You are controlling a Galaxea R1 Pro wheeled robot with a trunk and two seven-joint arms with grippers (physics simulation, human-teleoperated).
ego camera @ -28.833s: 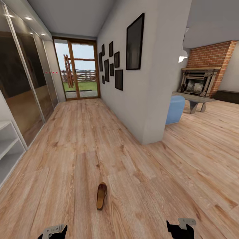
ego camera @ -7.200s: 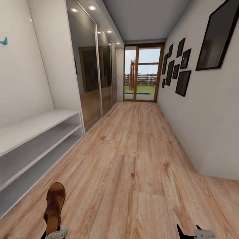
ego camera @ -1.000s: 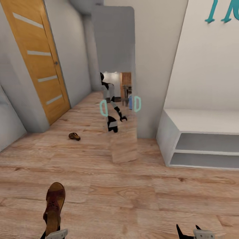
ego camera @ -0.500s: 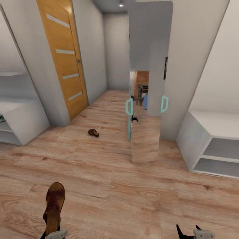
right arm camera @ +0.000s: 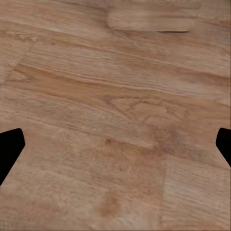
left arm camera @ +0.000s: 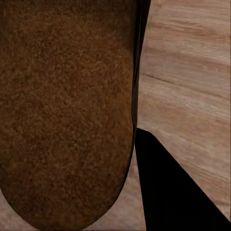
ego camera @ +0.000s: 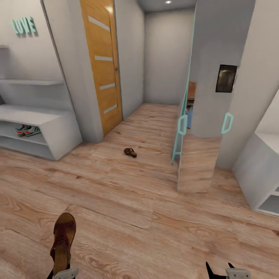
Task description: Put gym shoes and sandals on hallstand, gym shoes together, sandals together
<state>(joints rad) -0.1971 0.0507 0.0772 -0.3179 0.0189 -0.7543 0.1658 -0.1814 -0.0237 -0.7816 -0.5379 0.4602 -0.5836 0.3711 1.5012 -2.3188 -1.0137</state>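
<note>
Head view: light brown wood-plank corridor floor (ego camera: 155, 217), largest by far, running from the near edge up into a narrow passage. One tall mirror panel with two teal loop handles (ego camera: 199, 128), leaning upright toward the floor's right side. One orange-brown wooden door with four pale horizontal strips (ego camera: 101, 66), set in the wall at the floor's far left.

One wide pale-grey hallstand with bench top and open shelves (ego camera: 50, 128) against the left wall, teal letters above it. Part of a second pale-grey shelf unit (ego camera: 257, 170) at the right edge. One pair of cream-white gym shoes with green and red trim (ego camera: 27, 130), two counted though small, side by side on the hallstand's upper open shelf, near its right end.

Two flat brown leather sandals counted. One sandal with dark brown straps (ego camera: 130, 152) lying on the floor ahead, between the door and the mirror, well apart from the hallstand. One held sandal with tan footbed (ego camera: 62, 242) raised off the floor at the near left, toe pointing ahead, heel end clamped in the left gripper (ego camera: 62, 272); left wrist view: its grainy brown sole (left arm camera: 67, 110) beside one black finger (left arm camera: 168, 192).

Right gripper (ego camera: 226, 271) at the near right edge, fingers (right arm camera: 9, 147) spread wide over bare planks, nothing between them.
</note>
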